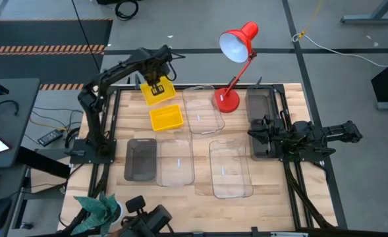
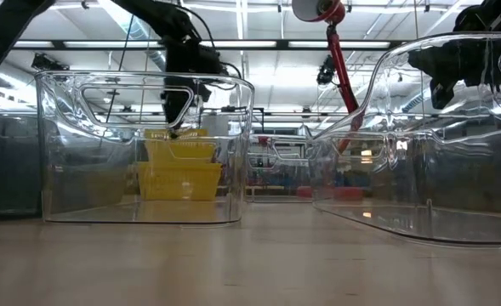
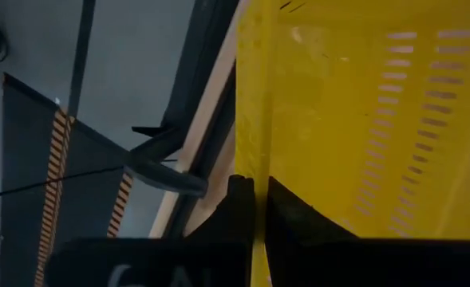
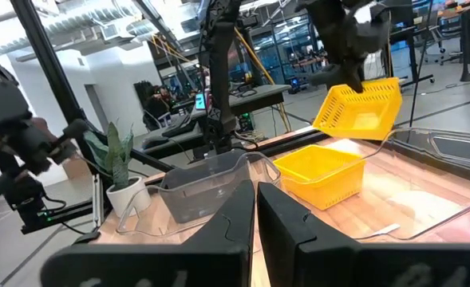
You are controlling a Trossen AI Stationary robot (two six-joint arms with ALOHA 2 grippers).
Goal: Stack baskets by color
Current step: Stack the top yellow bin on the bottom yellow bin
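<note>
- Lifted basket (image 1: 158, 92): bright yellow, slotted walls.
- Second yellow basket (image 1: 166, 118): same bright yellow.
- Grey basket (image 1: 140, 159): smoky dark.
- Clear baskets (image 1: 230, 168): colourless, see-through.
- Lamp (image 1: 236, 46): red, white inside shade.
- Table (image 1: 282, 217): pale wood.
- Floor strip (image 1: 45, 48): orange-black stripes.

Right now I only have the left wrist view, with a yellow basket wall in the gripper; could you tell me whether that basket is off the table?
Observer: Yes. The left gripper holds the yellow basket tilted in the air, above the table's far left part.
Operator: Thank you. Where is the other yellow one?
Observer: The second yellow basket sits upright on the table, close to the held one and toward the table's middle, with a clear basket beside it.
Operator: Is the right arm close?
Observer: No. The right gripper waits at the table's right side, over a grey basket.
</note>
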